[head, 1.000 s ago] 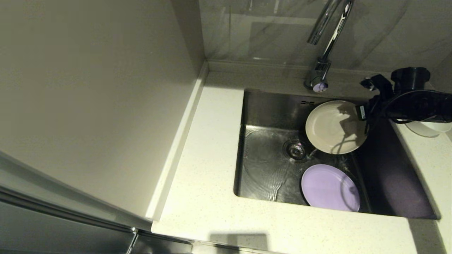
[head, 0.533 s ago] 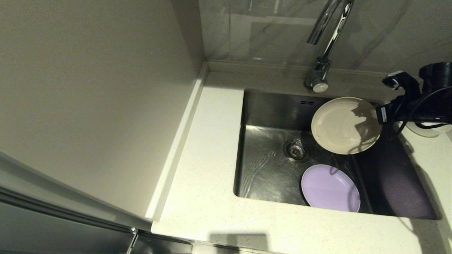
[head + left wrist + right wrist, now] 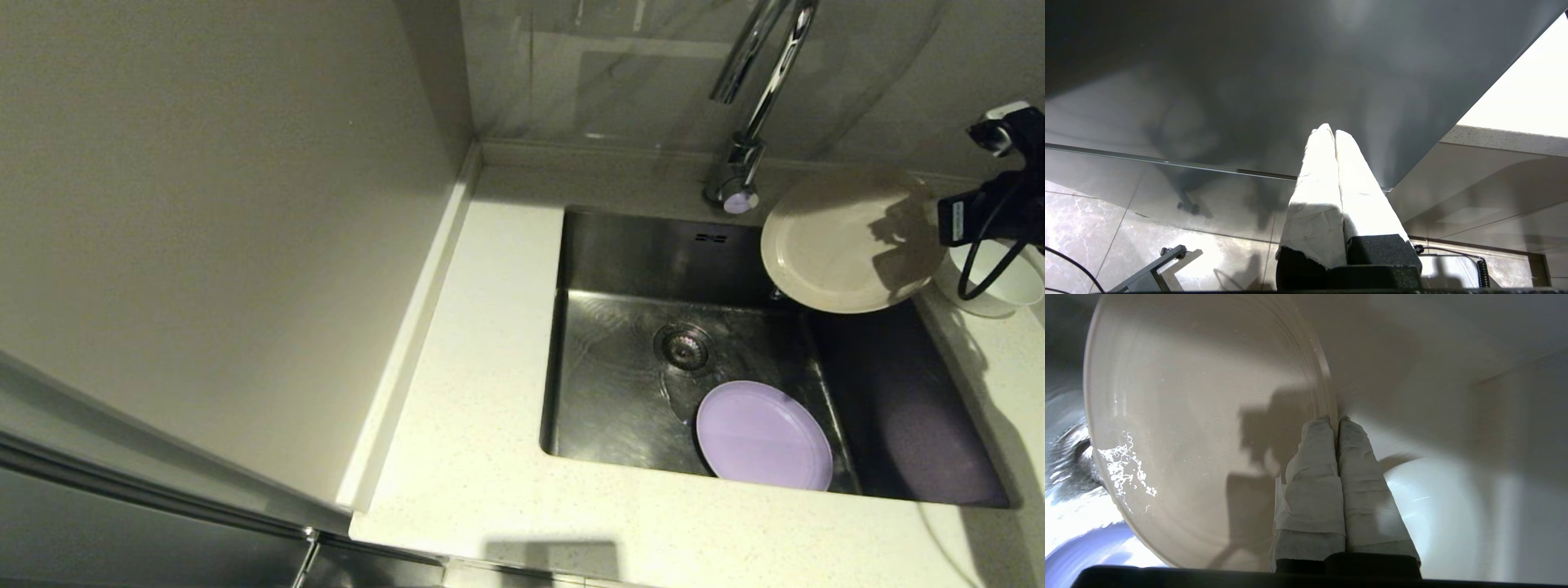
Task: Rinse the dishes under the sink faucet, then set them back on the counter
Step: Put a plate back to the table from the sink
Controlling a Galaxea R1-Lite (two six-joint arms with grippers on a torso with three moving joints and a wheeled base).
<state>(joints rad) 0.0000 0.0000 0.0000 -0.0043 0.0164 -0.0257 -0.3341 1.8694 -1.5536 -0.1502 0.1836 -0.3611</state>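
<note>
Right gripper [image 3: 1336,421]: pinched tight on cream plate [image 3: 849,245] rim, over sink [image 3: 620,245] corner.
Plate: stiff, wet, likely slippery; rim hold.
Left gripper [image 3: 1334,132]: closed, empty, parked.

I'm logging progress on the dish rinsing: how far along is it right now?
Done: the white bowl already sits on the counter right of the sink. In hand: the right hand pinches the cream plate by its rim, holding it above the sink's back right corner, wet with droplets. Left: the lavender plate lies in the basin, not yet put back. The left hand is parked, shut, away from the sink.
</note>
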